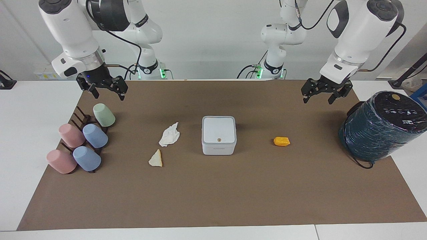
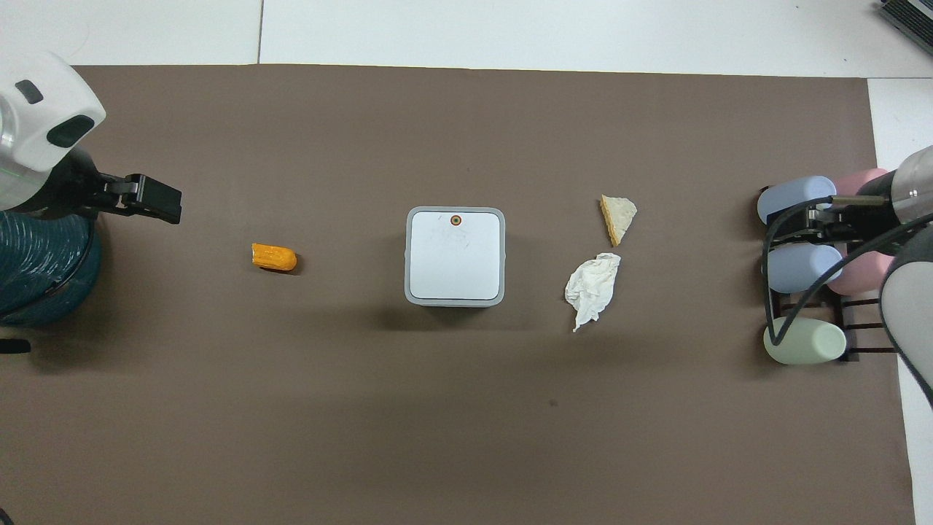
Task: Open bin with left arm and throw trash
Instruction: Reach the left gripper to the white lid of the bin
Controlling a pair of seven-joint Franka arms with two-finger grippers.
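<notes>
The white square bin (image 1: 219, 135) stands shut in the middle of the brown mat, with a brown dot on its lid (image 2: 455, 255). An orange-yellow lump (image 1: 281, 141) (image 2: 274, 257) lies beside it toward the left arm's end. A crumpled white tissue (image 1: 169, 135) lies toward the right arm's end (image 2: 592, 288). A cream wedge scrap (image 1: 156, 159) lies just farther from the robots than the tissue (image 2: 618, 217). My left gripper (image 1: 317, 99) hangs open and empty in the air, beside the teal cylinder (image 2: 146, 198). My right gripper (image 1: 109, 96) hangs open and empty over the cup rack.
A big dark teal wrapped cylinder (image 1: 380, 128) stands at the left arm's end of the mat (image 2: 36, 270). Several pastel cups on a dark rack (image 1: 80, 143) lie at the right arm's end (image 2: 802, 262). The brown mat (image 1: 213, 200) lies on a white table.
</notes>
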